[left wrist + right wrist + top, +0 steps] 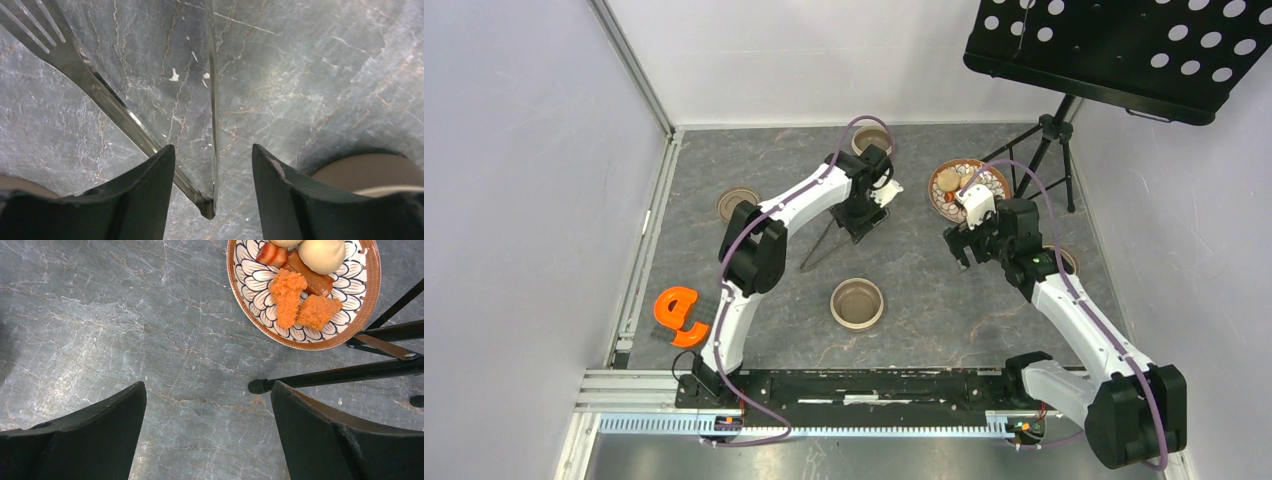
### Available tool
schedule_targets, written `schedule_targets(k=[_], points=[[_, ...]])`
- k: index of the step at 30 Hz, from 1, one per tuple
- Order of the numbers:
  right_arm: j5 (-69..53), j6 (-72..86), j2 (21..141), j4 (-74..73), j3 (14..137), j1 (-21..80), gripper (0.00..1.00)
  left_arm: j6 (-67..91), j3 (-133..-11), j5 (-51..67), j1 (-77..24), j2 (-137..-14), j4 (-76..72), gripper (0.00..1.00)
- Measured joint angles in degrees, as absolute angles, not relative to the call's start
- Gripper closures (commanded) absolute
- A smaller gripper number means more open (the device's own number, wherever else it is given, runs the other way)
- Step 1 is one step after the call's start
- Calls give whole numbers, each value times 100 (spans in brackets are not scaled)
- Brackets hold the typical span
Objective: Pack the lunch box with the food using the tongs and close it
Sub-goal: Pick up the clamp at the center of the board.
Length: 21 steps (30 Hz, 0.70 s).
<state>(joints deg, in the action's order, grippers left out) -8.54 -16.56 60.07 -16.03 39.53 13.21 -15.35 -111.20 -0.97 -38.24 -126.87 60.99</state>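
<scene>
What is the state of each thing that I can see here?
Tongs: lying on the table, arms spread.
Left gripper: open, over the tongs' arms.
Right gripper: open, empty, above bare table.
Plate: holds the food.
Round container: open, empty.

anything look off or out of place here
The music stand's tripod legs sit on the table right beside the plate, crowding it. A few pale specks dot the table near the tongs; crumbs or chips, can't tell.
</scene>
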Motion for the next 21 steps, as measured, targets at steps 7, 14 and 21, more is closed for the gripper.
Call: schedule_targets(k=[7,14,21], points=[[-851,-1651,5854,-1605,3835,1304,2,-1369,-11520,-268,-3839,-13185,6261,55],[-996,-1699,5719,-1691,3769,1201,2,-1221,-11974,-388,-3839,-13644,6313,68],[-1247,-1653,5719,-1732,3769,1037,2,-1168,-12136,-443,-3813,-13852,6322,80]])
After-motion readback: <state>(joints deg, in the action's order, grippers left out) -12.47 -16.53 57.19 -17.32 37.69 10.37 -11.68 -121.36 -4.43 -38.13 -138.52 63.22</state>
